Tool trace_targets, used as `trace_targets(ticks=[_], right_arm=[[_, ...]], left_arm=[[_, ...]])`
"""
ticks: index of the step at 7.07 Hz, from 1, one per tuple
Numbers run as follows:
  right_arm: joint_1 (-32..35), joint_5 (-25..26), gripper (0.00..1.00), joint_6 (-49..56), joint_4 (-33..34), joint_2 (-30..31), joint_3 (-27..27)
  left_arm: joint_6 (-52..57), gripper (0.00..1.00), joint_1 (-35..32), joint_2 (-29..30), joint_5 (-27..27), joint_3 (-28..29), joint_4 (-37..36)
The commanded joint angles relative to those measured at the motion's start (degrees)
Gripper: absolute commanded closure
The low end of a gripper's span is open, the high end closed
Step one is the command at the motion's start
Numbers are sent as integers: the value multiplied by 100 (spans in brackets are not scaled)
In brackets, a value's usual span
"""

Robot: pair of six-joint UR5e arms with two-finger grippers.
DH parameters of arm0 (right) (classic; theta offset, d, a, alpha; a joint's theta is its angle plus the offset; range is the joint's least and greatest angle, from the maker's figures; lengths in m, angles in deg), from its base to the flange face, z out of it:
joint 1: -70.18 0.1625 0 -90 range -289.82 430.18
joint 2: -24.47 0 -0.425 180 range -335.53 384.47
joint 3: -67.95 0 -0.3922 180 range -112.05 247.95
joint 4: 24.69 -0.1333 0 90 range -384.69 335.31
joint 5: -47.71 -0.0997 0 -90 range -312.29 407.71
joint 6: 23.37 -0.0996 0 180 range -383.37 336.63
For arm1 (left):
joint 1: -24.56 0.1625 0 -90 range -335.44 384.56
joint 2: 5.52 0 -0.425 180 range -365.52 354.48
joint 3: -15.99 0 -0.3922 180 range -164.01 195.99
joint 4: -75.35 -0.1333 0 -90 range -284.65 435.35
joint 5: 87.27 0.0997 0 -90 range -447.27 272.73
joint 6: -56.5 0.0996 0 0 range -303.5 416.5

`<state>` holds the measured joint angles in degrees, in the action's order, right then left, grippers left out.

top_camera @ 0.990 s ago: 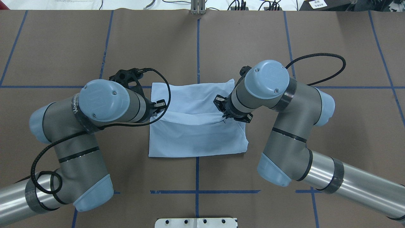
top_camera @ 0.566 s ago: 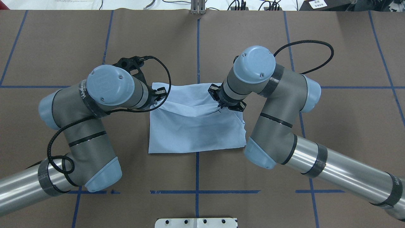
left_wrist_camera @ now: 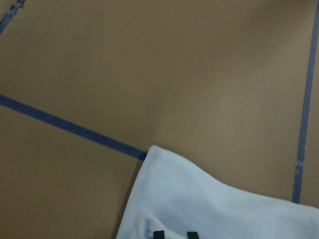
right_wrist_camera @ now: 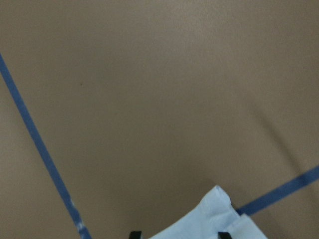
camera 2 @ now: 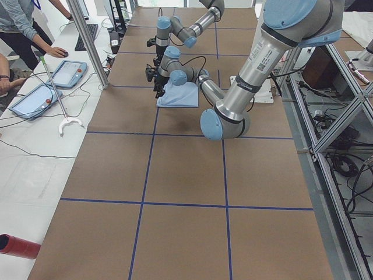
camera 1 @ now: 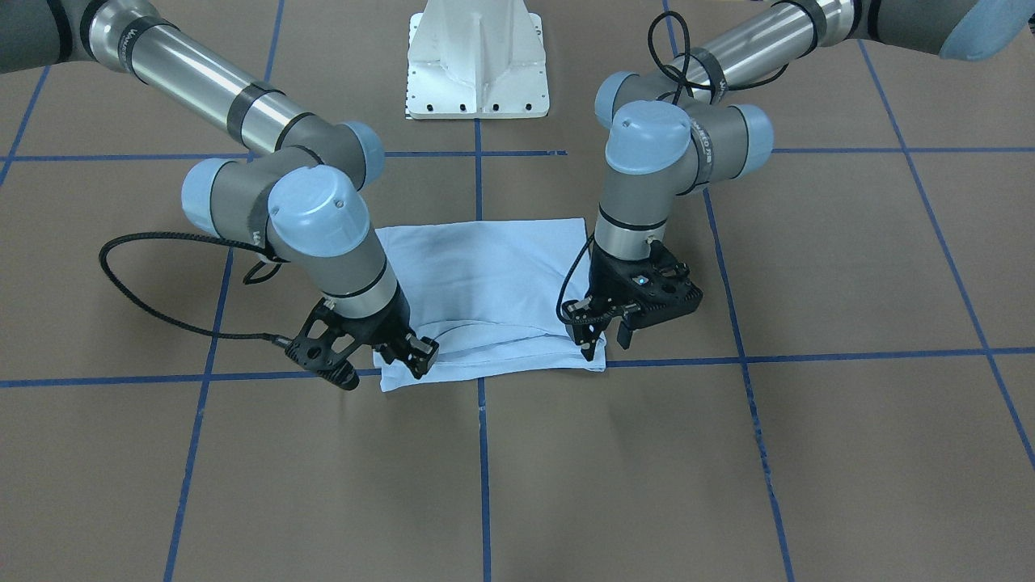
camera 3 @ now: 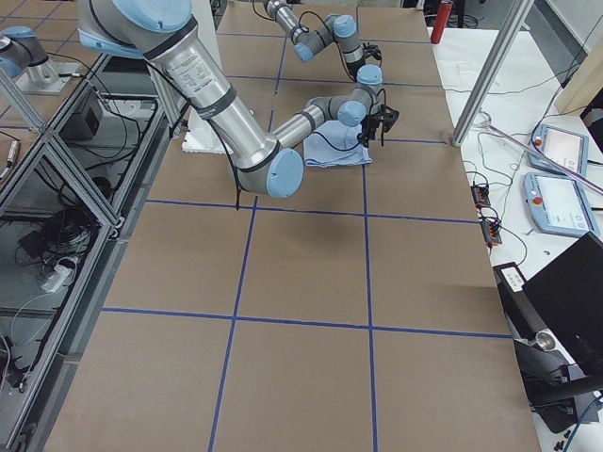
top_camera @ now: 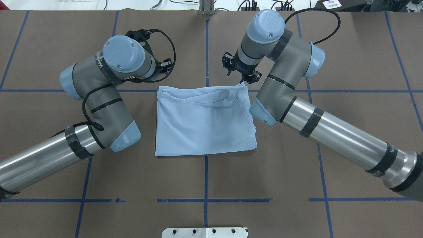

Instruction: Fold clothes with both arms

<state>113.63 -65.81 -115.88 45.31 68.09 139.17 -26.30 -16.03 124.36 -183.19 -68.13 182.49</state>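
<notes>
T-shirt (top_camera: 205, 129) flat on table (top_camera: 347, 43)

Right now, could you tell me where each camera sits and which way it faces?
Front: across the table, facing the base, downward; shirt, left arm on its right.
Overhead: behind the base, forward and down; left arm on its left.
Left side: table's end, looking along it; left arm near.
Right side: opposite end; right arm near.
Left wrist: down at shirt corner; left claw tips.
Right wrist: likewise; right claw tips.
Shared: both wrists see shirt and tape.
</notes>
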Motion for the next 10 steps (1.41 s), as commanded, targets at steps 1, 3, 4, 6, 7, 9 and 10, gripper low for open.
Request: trace_targets(ticks=[1,3,4,6,7,9,10], right_arm=[[190,-195,0,435,-162,-46,-206],[173,-565,0,769,144,111,327],[94,-496,0,1196,929,139,765],[-388,440,0,2390,2505,287,1662],[-381,427,0,3188,2606,819,2354],[563,18,0,4910,2616,1577,2755],[1142,-429,0,5710,2598,1928,2730]], left_arm=[[221,0,-204,63,-171,176,96],[597,0,-327,-24,-699,-15,17],[799,0,-362,-373,-709,-348,-9],[1099,0,-433,-884,-839,-693,-1],[1692,0,-738,-1139,-1223,-833,0],[3184,0,-1667,-1605,-1743,-940,-96],[4114,0,-2220,-1676,-1911,-949,-515]])
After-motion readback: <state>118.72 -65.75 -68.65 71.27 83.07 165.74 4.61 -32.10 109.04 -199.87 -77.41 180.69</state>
